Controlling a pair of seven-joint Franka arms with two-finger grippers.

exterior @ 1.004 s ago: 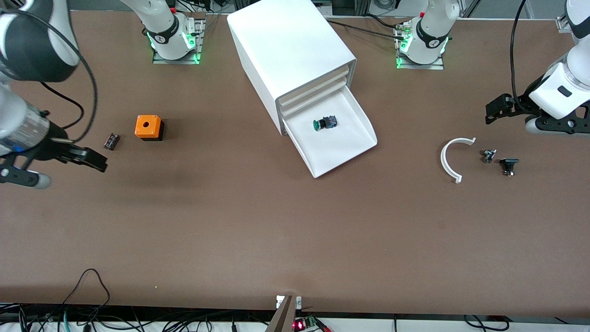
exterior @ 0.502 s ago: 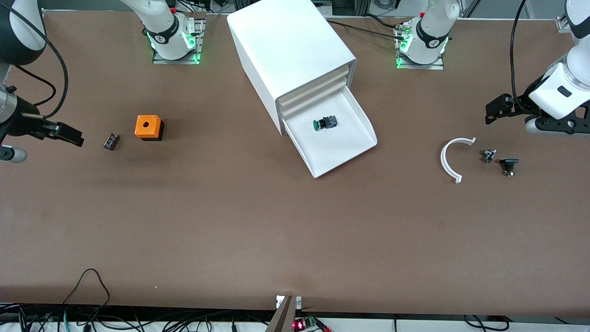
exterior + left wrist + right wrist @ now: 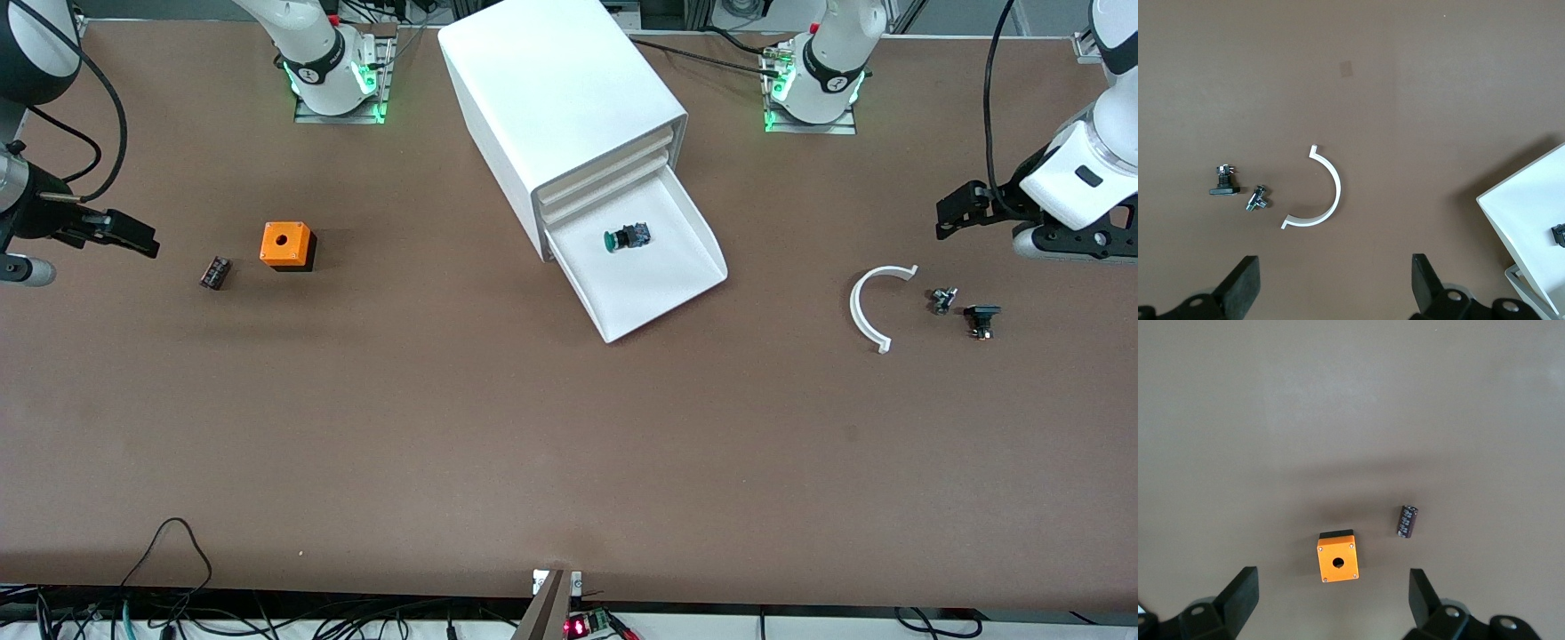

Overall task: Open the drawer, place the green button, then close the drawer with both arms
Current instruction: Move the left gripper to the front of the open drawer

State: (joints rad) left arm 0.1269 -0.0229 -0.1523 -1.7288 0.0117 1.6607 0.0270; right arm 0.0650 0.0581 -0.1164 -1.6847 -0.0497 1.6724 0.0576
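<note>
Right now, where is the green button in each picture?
Front view: the button lies in the open drawer.
Left wrist view: only a dark bit of it shows at the picture's edge, in the drawer.
Right wrist view: not in it.
Shared landmark: the drawer, in the front and left wrist views.

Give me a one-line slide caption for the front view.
Button lies in the open drawer; left gripper and right gripper hang open at their table ends.

Right end effector [image 3: 124,233]: raised over the table at the right arm's end, fingers spread wide, nothing between them. Left end effector [image 3: 965,209]: raised over the table at the left arm's end, fingers likewise spread and empty. Both wrists are angled toward the table's middle.
</note>
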